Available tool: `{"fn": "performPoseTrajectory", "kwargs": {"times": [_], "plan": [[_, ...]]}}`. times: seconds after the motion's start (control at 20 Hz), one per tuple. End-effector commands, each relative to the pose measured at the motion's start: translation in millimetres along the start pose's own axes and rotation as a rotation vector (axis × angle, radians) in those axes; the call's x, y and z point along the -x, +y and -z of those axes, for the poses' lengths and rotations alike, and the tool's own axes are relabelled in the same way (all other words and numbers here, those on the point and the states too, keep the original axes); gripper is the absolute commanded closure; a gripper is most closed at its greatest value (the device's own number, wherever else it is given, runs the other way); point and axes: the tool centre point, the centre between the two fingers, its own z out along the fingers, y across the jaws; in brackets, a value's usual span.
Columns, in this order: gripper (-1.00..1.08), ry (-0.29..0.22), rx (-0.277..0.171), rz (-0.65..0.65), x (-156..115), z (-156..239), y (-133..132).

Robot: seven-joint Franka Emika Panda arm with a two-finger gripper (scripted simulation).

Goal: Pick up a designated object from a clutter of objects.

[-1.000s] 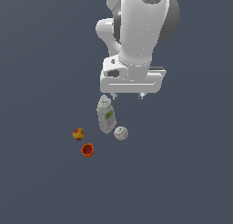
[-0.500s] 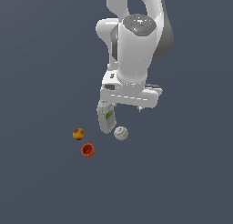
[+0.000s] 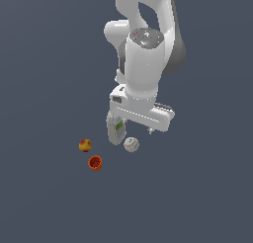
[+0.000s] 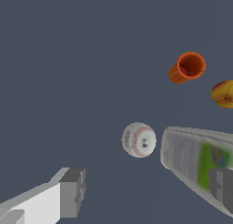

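Note:
The white baseball with red stitching [image 3: 131, 144] lies on the dark floor and also shows in the wrist view [image 4: 139, 140]. The grey-white bottle with a green label [image 3: 115, 129] stands right beside it, also in the wrist view [image 4: 195, 161]. The red-yellow ball [image 3: 85, 145] and the orange-red cup [image 3: 95, 162] lie toward the exterior view's left, both also in the wrist view: ball [image 4: 224, 94], cup [image 4: 187, 67]. My gripper [image 3: 135, 129] hangs open and empty just above the baseball. In the wrist view the gripper [image 4: 148, 189] has one fingertip [image 4: 73, 191] over bare floor and the other in front of the bottle.
The floor [image 3: 197, 197] is a flat dark grey surface with no edges in view. The bottle stands close to one finger's side. The arm's white body [image 3: 143, 64] hides the floor behind the clutter.
The arm has come down toward the baseball and the hand has turned. The bottle has shifted slightly; the other objects have not moved.

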Motion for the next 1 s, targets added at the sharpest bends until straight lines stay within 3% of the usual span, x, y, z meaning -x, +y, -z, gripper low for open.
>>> {"fn": "performPoseTrajectory", "kwargs": {"times": [0.0, 0.5, 0.95], "plan": [[-0.92, -0.073, 0.039, -0.081, 19.0, -56.2, 14.8], [-0.92, -0.064, 0.041, -0.317, 17.6, -104.2, 21.8], [-0.92, -0.060, 0.043, -0.404, 18.0, -121.5, 25.4]]}}
